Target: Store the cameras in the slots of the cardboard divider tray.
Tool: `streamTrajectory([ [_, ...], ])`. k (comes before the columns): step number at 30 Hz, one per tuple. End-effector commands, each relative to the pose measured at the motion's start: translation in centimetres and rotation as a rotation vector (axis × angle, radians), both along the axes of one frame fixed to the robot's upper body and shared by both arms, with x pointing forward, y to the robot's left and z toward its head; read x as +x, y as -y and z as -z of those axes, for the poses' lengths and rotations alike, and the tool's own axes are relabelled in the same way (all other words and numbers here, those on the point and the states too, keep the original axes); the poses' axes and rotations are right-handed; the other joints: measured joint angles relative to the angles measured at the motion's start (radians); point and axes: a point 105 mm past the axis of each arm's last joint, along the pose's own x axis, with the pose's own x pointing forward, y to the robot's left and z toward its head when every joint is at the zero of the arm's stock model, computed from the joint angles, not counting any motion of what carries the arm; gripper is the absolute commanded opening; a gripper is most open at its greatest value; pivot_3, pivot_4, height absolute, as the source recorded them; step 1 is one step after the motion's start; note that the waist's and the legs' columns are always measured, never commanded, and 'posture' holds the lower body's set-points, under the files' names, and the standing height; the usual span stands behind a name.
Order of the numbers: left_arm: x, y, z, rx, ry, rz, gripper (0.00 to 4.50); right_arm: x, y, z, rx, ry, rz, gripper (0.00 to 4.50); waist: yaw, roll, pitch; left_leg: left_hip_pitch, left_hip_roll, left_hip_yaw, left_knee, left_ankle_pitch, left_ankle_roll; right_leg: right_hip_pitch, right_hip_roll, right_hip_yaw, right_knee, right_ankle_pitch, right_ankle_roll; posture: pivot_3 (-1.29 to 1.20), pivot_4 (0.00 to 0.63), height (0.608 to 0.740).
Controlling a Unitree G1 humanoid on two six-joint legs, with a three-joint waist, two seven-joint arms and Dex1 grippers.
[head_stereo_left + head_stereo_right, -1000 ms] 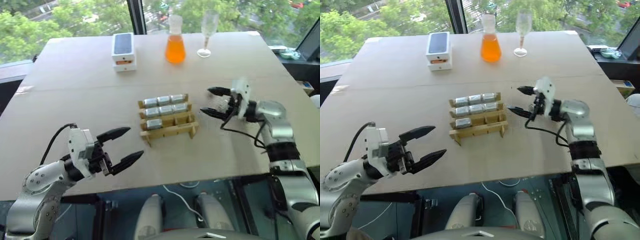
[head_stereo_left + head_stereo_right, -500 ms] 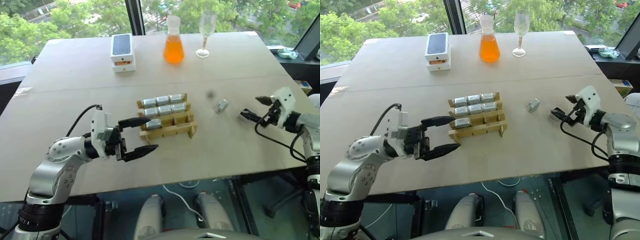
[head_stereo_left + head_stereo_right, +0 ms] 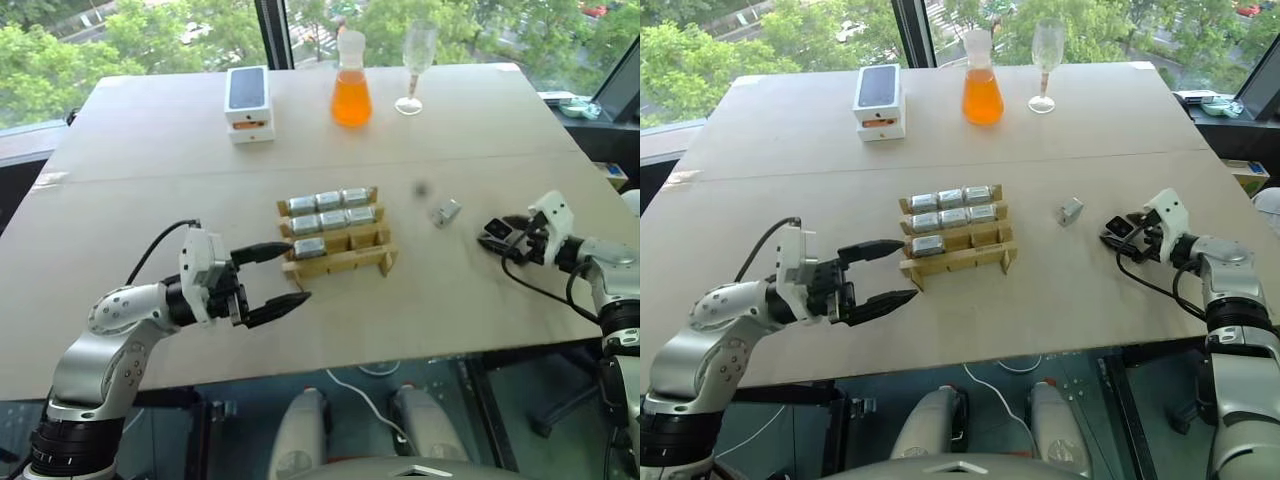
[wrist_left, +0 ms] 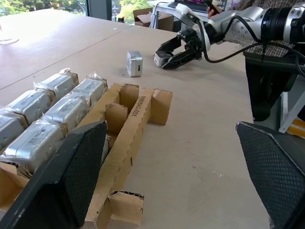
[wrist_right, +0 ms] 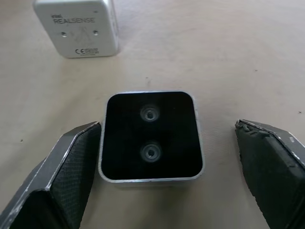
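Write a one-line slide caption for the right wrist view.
Open right gripper straddles a black-faced camera lying on the table, a second silver camera just beyond.

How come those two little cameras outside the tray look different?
The black-faced camera shows a black face with two round holes; the grey camera shows a pale face with printed letters. The black-faced camera sits between the right gripper's open fingers; the grey camera lies beyond them. Both are small rounded boxes on the table.

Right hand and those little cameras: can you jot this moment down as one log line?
right hand: open, straddling black-faced camera on table | second loose camera: beside it | divider tray: seven slots filled | left hand: open near tray
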Motion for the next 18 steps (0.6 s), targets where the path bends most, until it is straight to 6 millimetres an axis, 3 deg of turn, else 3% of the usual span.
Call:
streamTrajectory([
  [1,-0.1,0.0,-0.9,0.004,0.046,0.001,4.50,0.0,0.3,-1.3,-0.012,0.081,-0.004,3.26,-0.001,0.000,0.000,0.000,0.000,0.000,0.000,0.000,0.000,0.000,0.000,0.000,0.000,0.000,0.000,0.00,0.150,0.740],
  [4,0.4,0.0,-0.6,0.032,0.037,-0.008,4.50,-0.1,0.3,-1.3,-0.058,0.122,-0.010,1.94,-0.001,0.000,0.000,0.000,0.000,0.000,0.000,0.000,0.000,0.000,0.000,0.000,0.000,0.000,0.000,0.00,0.150,0.740],
  [9,1.3,0.3,-0.6,0.054,0.009,-0.027,4.50,-0.3,-1.0,-3.2,-0.194,0.356,-0.060,1.95,0.000,0.000,0.000,0.000,0.000,0.000,0.000,0.000,0.000,0.000,0.000,0.000,0.000,0.000,0.000,0.00,0.150,0.740],
  [12,2.2,1.1,-2.1,0.001,0.001,-0.029,4.50,-1.3,-4.1,-6.0,-0.312,0.602,-0.204,1.95,-0.001,0.000,0.000,0.000,0.000,0.000,0.000,0.000,0.000,0.000,0.000,0.000,0.000,0.000,0.000,0.00,0.150,0.740],
  [15,3.5,2.6,-4.6,-0.162,-0.007,-0.034,4.50,-2.0,-7.8,-9.0,-0.367,0.814,-0.309,1.95,-0.002,0.001,0.000,0.000,0.000,-0.001,0.001,0.000,0.000,0.000,0.000,0.000,0.001,0.000,0.001,0.00,0.150,0.740],
  [18,4.3,4.0,-5.0,-0.155,-0.025,-0.007,4.50,-3.3,-12.2,-10.4,-0.435,0.967,-0.484,1.95,-0.003,0.000,0.000,0.000,0.000,-0.001,0.003,0.000,0.000,0.000,0.000,0.000,0.002,0.001,0.002,0.00,0.150,0.740],
])
